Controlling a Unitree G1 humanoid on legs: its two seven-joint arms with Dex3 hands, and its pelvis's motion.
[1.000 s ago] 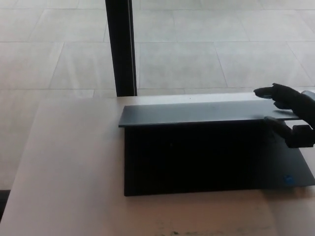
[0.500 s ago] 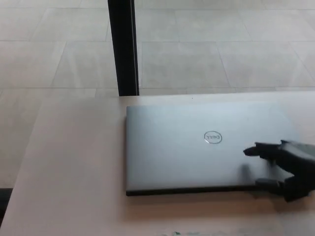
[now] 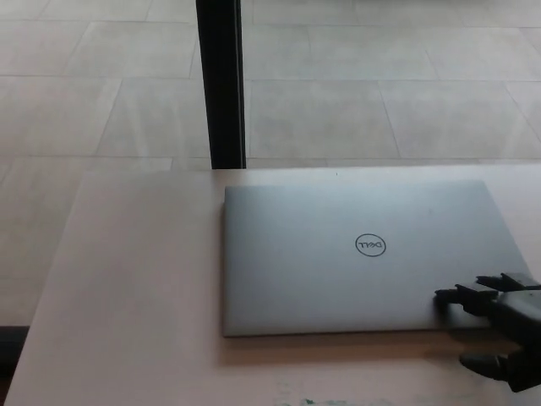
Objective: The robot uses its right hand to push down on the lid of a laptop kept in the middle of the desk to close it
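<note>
Fingers of the right hand are spread and extended toward the left, grasping nothing; the upper two lie over the near right corner of the laptop, though whether they press on it or hover just above cannot be told from this view. One lower digit points left over the bare desk just near of the laptop's front edge. Only this hand shows, entering from the lower right corner of the picture. Laptop condition: lid fully down, lying flat, grey top surface facing up, a round logo visible slightly right of the lid's centre. Laptop position: on the pale desk, toward its far edge and right of the middle of the visible surface, its far side running close to the desk's far edge. A thin dark line shows along the near edge of the lid. Beyond the desk lies a floor of large pale tiles. A black upright post stands at the far edge of the desk, just left of the laptop's far left corner.
</note>
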